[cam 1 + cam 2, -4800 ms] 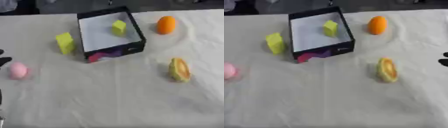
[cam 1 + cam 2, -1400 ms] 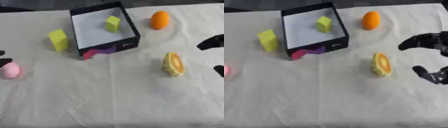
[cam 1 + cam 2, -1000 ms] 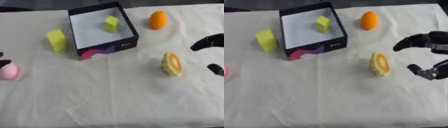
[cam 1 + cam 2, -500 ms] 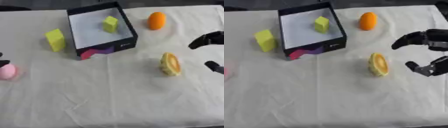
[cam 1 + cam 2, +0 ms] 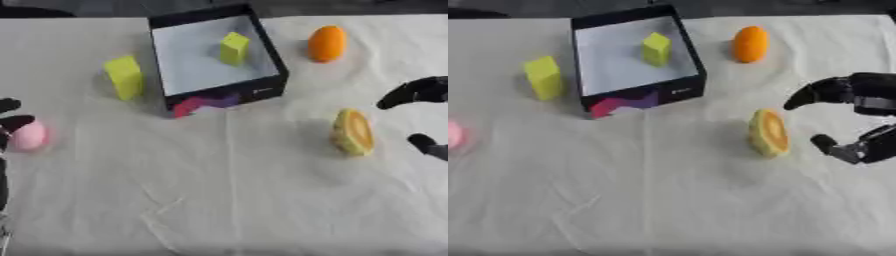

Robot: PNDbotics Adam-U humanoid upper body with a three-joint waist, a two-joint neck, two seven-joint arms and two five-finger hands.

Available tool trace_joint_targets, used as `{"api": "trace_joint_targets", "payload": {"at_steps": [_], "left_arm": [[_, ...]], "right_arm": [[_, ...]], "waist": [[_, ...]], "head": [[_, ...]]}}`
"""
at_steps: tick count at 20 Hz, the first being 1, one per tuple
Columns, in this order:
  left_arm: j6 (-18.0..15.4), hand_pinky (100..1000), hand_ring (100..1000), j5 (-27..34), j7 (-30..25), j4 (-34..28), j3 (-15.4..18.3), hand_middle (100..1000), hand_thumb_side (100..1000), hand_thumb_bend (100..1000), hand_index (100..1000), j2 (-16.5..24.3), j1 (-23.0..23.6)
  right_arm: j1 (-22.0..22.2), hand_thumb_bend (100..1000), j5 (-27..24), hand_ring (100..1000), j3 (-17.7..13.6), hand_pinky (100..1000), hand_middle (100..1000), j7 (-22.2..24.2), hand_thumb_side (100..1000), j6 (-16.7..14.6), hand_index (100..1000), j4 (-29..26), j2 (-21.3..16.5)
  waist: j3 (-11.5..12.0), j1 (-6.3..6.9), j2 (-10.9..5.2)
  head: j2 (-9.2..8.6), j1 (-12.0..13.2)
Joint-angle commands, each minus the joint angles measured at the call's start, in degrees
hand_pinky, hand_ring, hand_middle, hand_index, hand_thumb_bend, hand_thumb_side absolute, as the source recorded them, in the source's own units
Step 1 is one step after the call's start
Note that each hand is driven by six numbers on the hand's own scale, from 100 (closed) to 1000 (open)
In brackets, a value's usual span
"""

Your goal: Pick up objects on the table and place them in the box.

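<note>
A black box (image 5: 269, 59) with a white floor stands at the back, holding one yellow block (image 5: 233, 47). A second yellow block (image 5: 124, 76) stands just left of the box. An orange (image 5: 327, 43) lies to its right. A yellow-orange slice-shaped fruit (image 5: 768, 132) lies right of centre. My right hand (image 5: 859, 120) hovers just right of that fruit, open, thumb and fingers spread apart with nothing between them. A pink ball (image 5: 29, 135) sits at the left edge, with my left hand's fingers (image 5: 10, 120) beside it.
A white cloth covers the table (image 5: 227, 200). A dark strip runs along the far edge.
My right hand has come in from the right edge and moved left toward the slice-shaped fruit. The camera has shifted slightly. The objects lie where they were.
</note>
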Motion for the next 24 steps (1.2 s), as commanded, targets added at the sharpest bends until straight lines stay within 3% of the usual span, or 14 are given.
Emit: {"api": "trace_joint_targets", "payload": {"at_steps": [1,13,16,17,21,24], "left_arm": [[-0.09,830,638,-0.36,0.18,-0.83,0.40,687,777,100,741,1.35,-0.19],[-0.17,831,625,-0.42,-0.12,-0.88,0.05,687,779,100,741,0.91,-0.28],[-0.14,831,625,-0.38,-0.29,-0.83,-0.12,686,781,100,741,0.82,-0.40],[-0.15,831,625,-0.38,-0.34,-0.82,-0.16,686,782,100,741,0.81,-0.42],[-0.18,832,625,-0.37,-0.54,-0.78,-0.29,687,783,100,742,0.80,-0.39],[-0.19,832,625,-0.33,-0.68,-0.75,-0.41,687,785,100,742,0.80,-0.45]], "right_arm": [[-1.32,100,1.49,878,-0.54,912,855,0.56,403,-0.43,922,0.89,-0.29],[-4.35,110,6.00,894,-0.53,940,872,0.59,351,-1.19,961,7.14,4.00],[-4.79,169,7.38,900,-0.30,947,874,0.38,397,-1.59,974,8.05,4.66],[-4.97,196,7.78,901,-0.26,949,870,0.26,465,-1.87,975,8.27,4.78],[-5.62,121,9.61,906,-0.20,957,875,-0.97,552,-2.72,979,9.34,4.99],[-6.03,137,9.64,908,0.14,961,878,-0.50,551,-3.72,985,9.58,5.12]], "waist": [[0.17,-0.53,-0.52],[1.59,0.44,0.41],[1.96,0.59,0.63],[2.05,0.61,0.66],[2.36,0.86,0.86],[2.51,0.99,1.04]], "head": [[0.30,0.59],[0.30,-1.52],[0.30,-2.52],[0.30,-2.68],[0.30,-2.90],[0.30,-3.07]]}}
